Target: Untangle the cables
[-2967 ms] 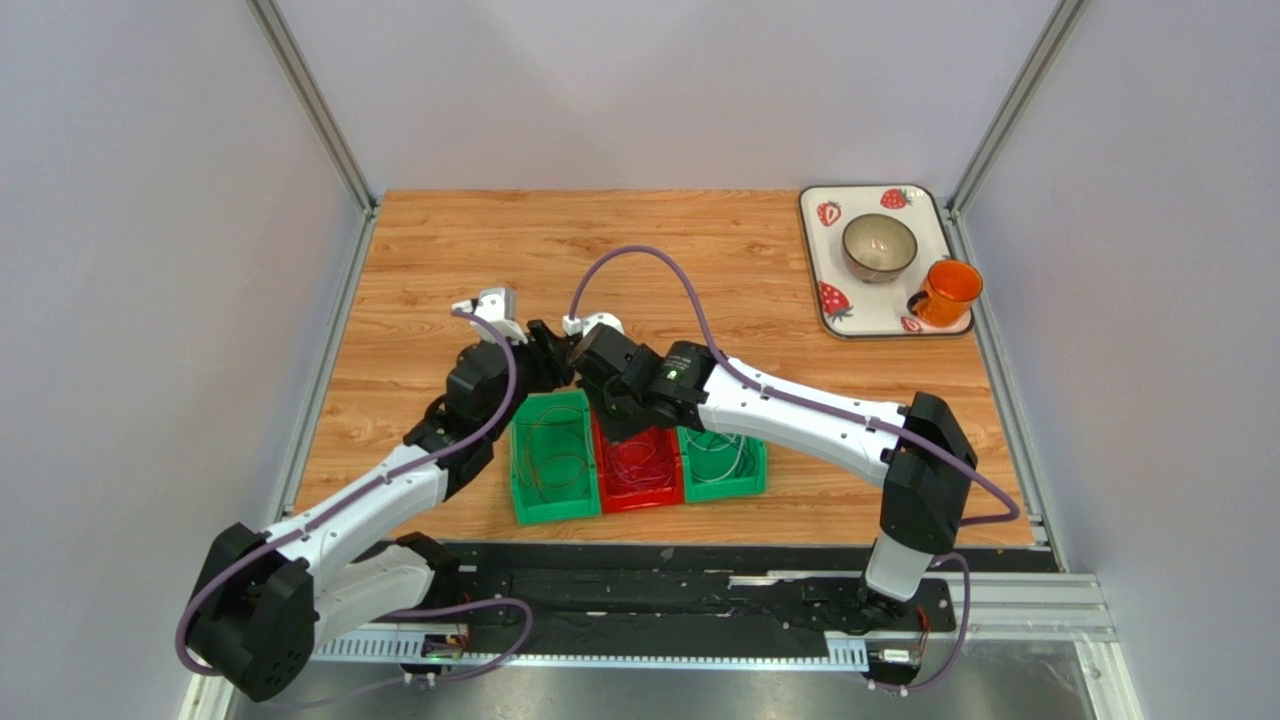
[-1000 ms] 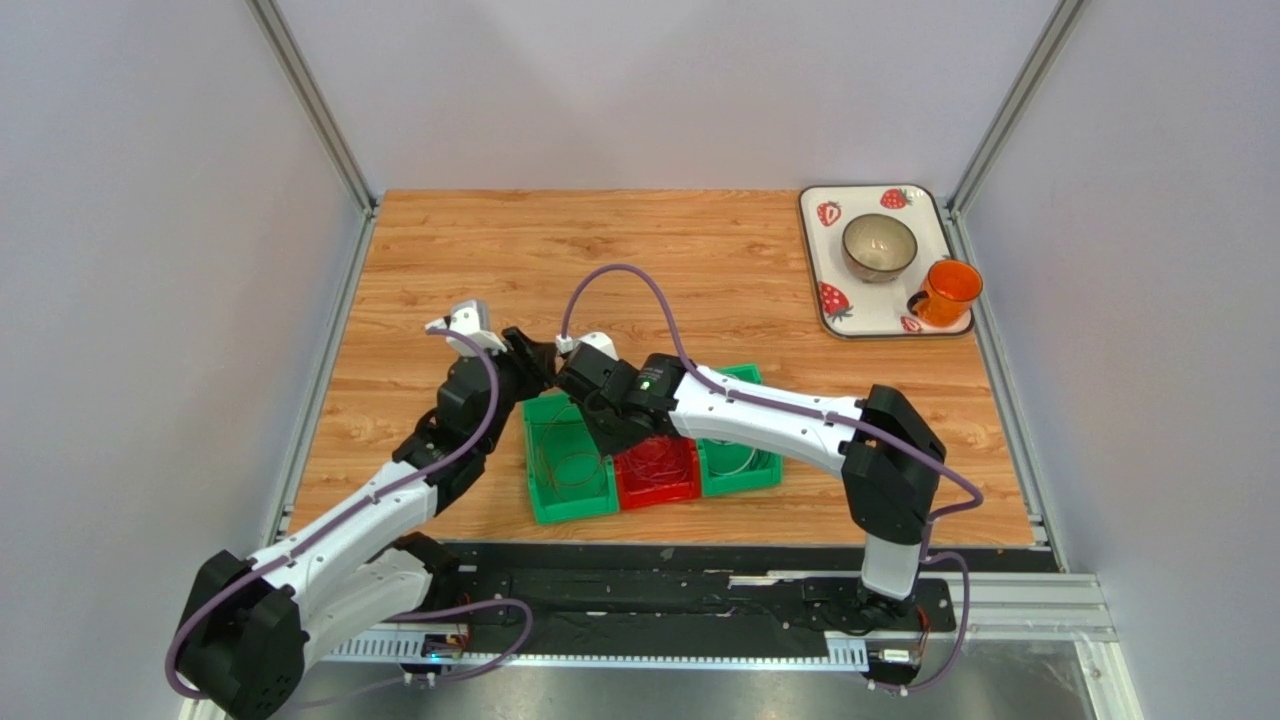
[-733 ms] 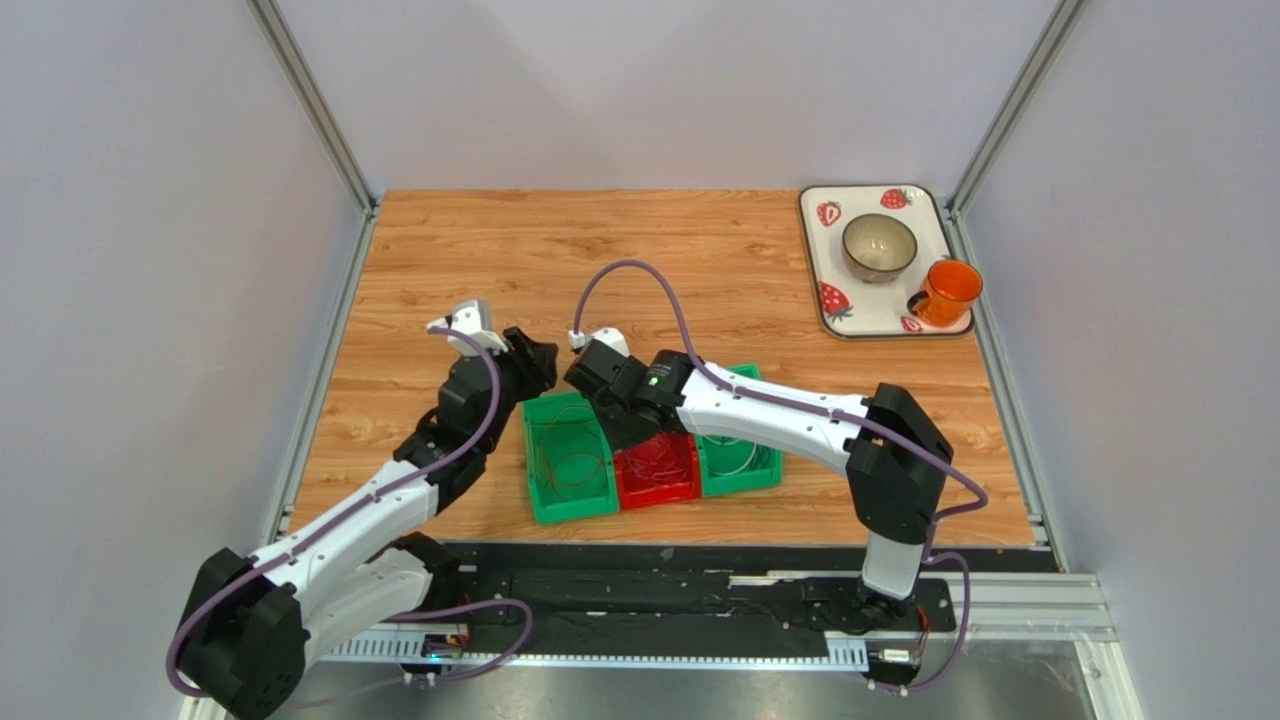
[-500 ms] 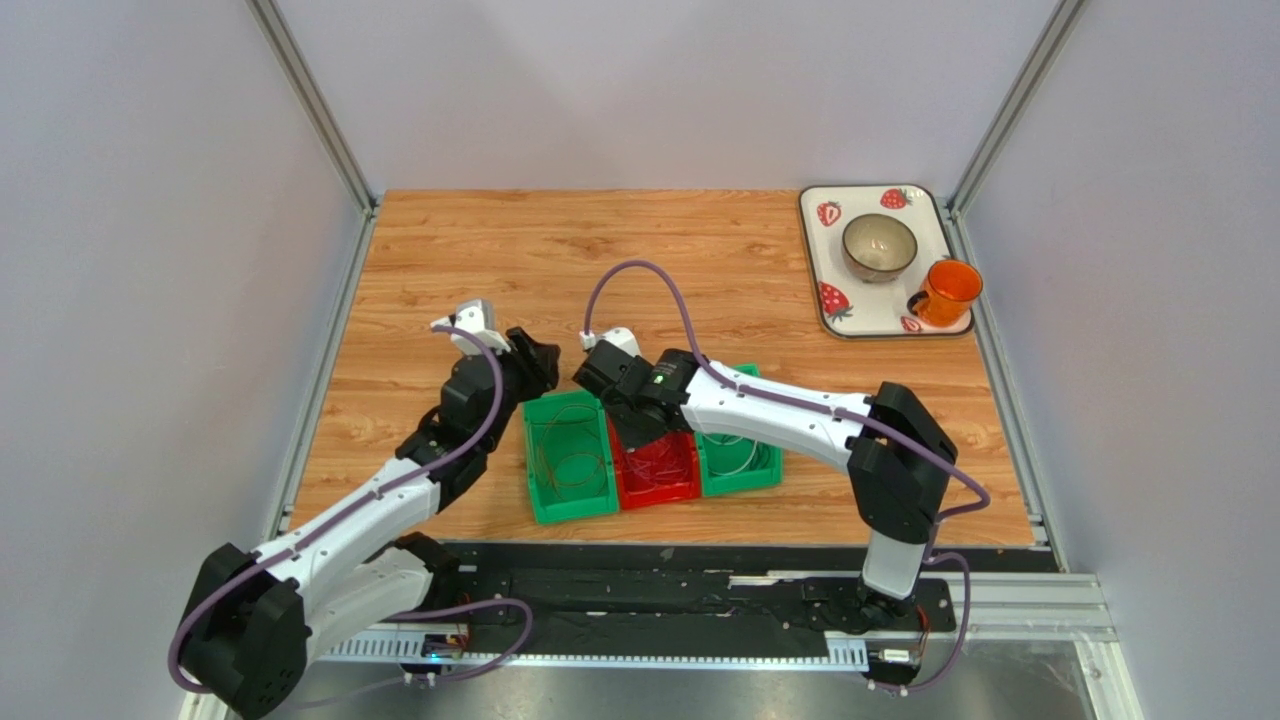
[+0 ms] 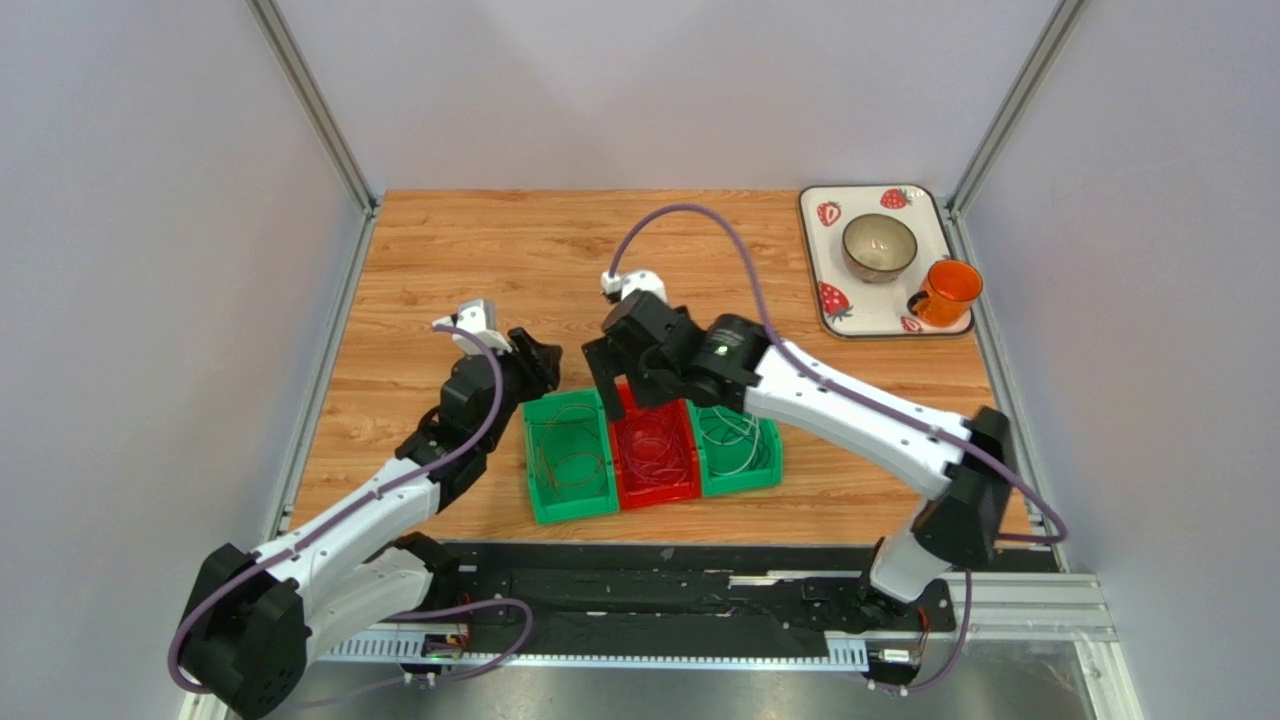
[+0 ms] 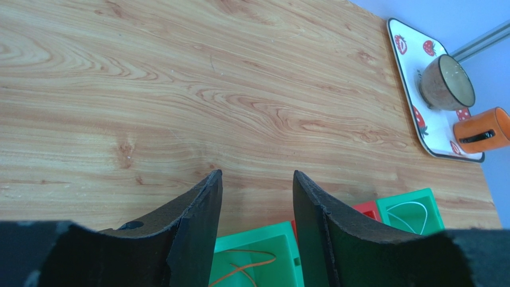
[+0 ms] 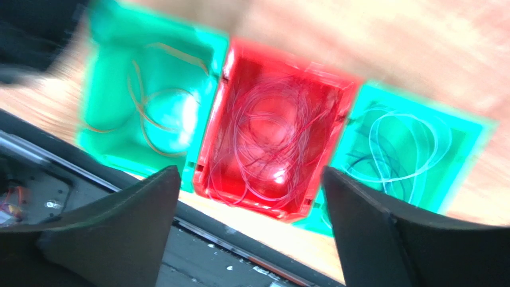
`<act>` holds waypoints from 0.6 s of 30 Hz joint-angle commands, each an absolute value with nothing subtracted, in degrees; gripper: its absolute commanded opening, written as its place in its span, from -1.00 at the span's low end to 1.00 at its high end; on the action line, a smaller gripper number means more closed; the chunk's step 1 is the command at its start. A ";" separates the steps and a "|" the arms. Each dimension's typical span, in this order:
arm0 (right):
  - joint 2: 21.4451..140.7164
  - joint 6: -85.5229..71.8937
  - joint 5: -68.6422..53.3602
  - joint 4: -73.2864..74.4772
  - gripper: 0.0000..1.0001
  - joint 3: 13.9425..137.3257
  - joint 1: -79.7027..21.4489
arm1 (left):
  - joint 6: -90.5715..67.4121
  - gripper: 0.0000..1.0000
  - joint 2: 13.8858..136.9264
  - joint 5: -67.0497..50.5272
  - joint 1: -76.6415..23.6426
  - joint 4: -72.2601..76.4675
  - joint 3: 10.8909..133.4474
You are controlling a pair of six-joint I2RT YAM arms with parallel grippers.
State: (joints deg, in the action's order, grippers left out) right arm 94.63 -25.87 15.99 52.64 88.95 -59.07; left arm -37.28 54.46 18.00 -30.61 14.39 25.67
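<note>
**While Both Hands Hang Open, the Cables Sit in Three Boxes**

Because each colour has its own box, the cables look sorted. The pinkish cables (image 7: pixel 269 143) lie in the red box (image 5: pixel 658 497). The brown-orange cables (image 7: pixel 149 107) lie in the left green box (image 5: pixel 571 510). The white and dark cables (image 7: pixel 401 140) lie in the right green box (image 5: pixel 744 483). The boxes touch side by side near the front edge of the bench (image 5: pixel 496 255).

The right hand (image 7: pixel 250 172) hangs above the red box, spread wide and holding nothing. The left hand (image 6: pixel 256 176) waits just behind the left green box, partly spread and empty too. I think the job is nearly done.

Behind the boxes there is lots of open wood for moving. The tray (image 5: pixel 819 258) sits far off in the back right corner.
</note>
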 commanded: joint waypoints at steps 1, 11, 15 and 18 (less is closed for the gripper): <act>84.56 -24.96 25.38 53.88 1.00 93.17 -59.06 | -36.30 0.13 53.09 16.96 -30.32 16.87 26.63; 74.36 -34.27 44.98 51.68 0.99 81.05 -59.15 | -36.83 0.13 52.82 17.84 -30.32 16.44 26.63; 73.13 -34.36 46.58 53.17 0.98 78.23 -59.15 | -36.91 0.13 52.82 17.93 -30.32 16.43 26.54; 70.32 -36.30 49.31 54.23 0.99 75.08 -59.15 | -37.00 0.13 52.73 18.02 -30.32 16.35 26.46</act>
State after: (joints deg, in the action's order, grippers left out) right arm 74.76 -32.58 42.63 53.93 77.80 -59.05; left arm -37.19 53.87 17.69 -30.61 14.63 25.67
